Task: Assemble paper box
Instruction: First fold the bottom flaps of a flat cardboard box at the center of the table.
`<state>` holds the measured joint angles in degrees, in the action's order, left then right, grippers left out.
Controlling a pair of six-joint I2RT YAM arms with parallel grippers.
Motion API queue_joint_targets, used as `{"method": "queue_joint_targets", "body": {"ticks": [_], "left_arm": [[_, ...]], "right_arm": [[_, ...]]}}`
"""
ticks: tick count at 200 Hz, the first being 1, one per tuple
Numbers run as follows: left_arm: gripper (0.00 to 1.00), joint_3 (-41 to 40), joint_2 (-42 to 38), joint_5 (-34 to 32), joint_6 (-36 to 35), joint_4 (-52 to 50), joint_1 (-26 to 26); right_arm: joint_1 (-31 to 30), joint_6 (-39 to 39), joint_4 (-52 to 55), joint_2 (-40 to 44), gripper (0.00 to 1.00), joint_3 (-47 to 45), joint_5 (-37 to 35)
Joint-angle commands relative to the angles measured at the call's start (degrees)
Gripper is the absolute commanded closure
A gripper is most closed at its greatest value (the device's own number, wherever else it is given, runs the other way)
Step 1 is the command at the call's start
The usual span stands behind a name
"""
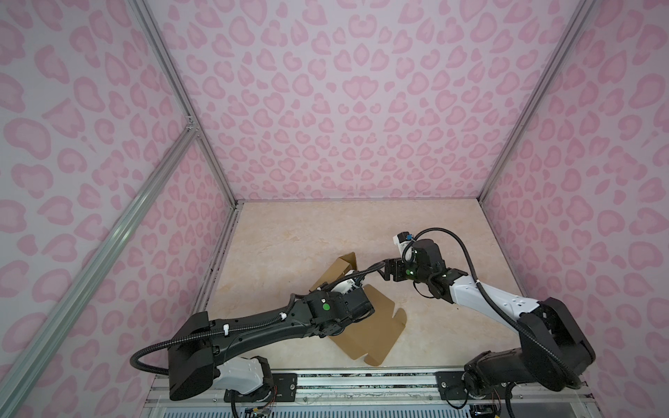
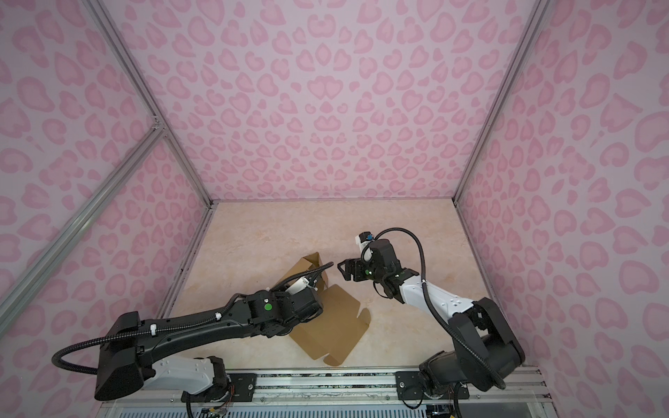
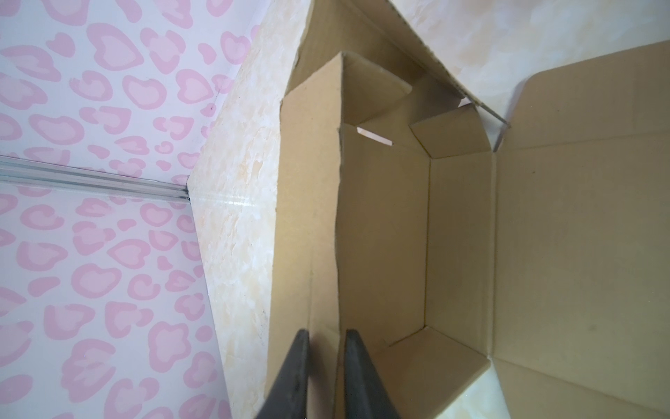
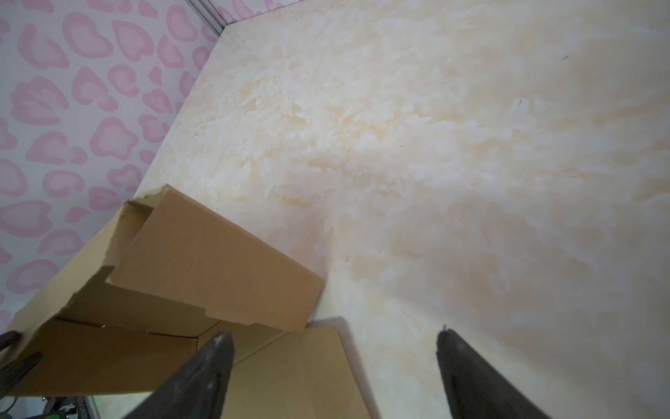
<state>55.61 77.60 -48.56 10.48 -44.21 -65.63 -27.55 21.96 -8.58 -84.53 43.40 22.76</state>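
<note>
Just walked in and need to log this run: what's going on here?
The left end effector pinches a side wall of the half-folded box on the table. The walls are partly raised, and the lid panel lies flat. The right end effector is open beside the box, holding nothing.

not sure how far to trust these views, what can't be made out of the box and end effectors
Left end effector: hidden under the left arm in both top views.
Paper box: its middle is covered by that arm in both top views; it runs off the frame edge in both wrist views.
Right end effector: one finger covers part of the box in the right wrist view.
</note>
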Motion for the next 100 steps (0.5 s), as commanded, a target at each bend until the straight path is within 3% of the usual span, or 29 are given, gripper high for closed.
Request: {"method": "queue_joint_targets", "body": {"ticks": [1, 40, 76, 100], "left_arm": [[0.79, -0.8, -0.8, 2.5, -0.4, 1.8, 0.1], [0.78, -1.5, -1.1, 2.9, -0.9, 3.1, 0.2], [0.78, -1.8, -1.1, 2.7, -1.2, 3.8, 0.2], [0.78, -2.1, -1.6, 2.4, -1.1, 3.9, 0.2]], "right_arm": [[0.0, -3.5, -10.0, -5.6, 0.10, 1.1, 1.5], [0.1, 0.1, -14.0, -15.1, 0.10, 6.4, -8.8], [-3.1, -1.2, -12.6, -23.1, 0.11, 15.3, -10.8], [-2.4, 2.2, -17.3, -26.5, 0.11, 16.3, -7.1]]}}
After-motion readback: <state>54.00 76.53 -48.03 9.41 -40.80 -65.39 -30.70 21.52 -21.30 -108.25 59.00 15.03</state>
